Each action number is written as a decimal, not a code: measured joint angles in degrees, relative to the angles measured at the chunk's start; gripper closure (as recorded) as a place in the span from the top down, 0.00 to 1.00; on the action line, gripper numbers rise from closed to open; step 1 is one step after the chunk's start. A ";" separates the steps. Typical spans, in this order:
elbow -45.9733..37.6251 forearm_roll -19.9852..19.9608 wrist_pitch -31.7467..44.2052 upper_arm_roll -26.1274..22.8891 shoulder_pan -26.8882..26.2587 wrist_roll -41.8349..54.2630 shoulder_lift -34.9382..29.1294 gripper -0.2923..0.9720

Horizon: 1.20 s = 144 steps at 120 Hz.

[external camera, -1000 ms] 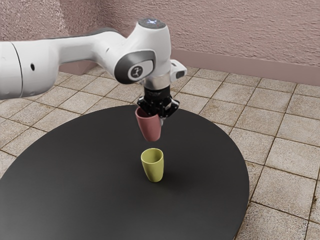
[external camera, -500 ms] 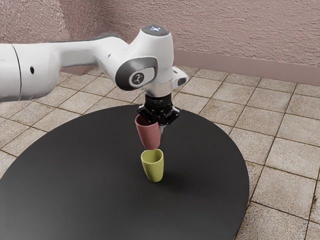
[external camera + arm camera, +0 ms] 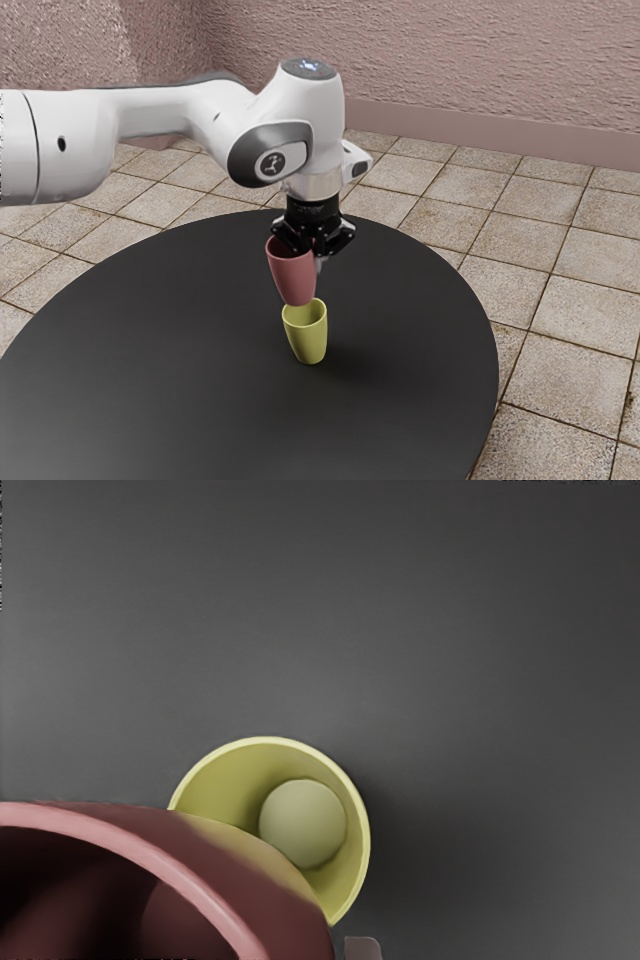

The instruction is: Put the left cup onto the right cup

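Gripper (image 3: pixel 303 244), closed on the pink cup (image 3: pixel 291 272), has lowered it until its base reaches the mouth of the yellow cup (image 3: pixel 306 335); stacking seems nearly complete.

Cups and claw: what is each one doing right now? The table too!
pink cup: held up in the air by its rim, tilted a little, its bottom just at the yellow cup's mouth; whether they touch, I cannot tell.
yellow cup: standing upright on the table, mouth up, nothing inside.
claw: shut on the pink cup.
table: carrying the yellow cup.
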 joint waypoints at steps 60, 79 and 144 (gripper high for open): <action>0.47 1.74 1.41 1.28 0.13 -0.43 1.26 0.15; 0.47 1.83 1.81 1.46 0.11 -0.32 1.58 0.15; 0.56 1.88 4.76 1.50 0.20 -0.22 5.06 0.15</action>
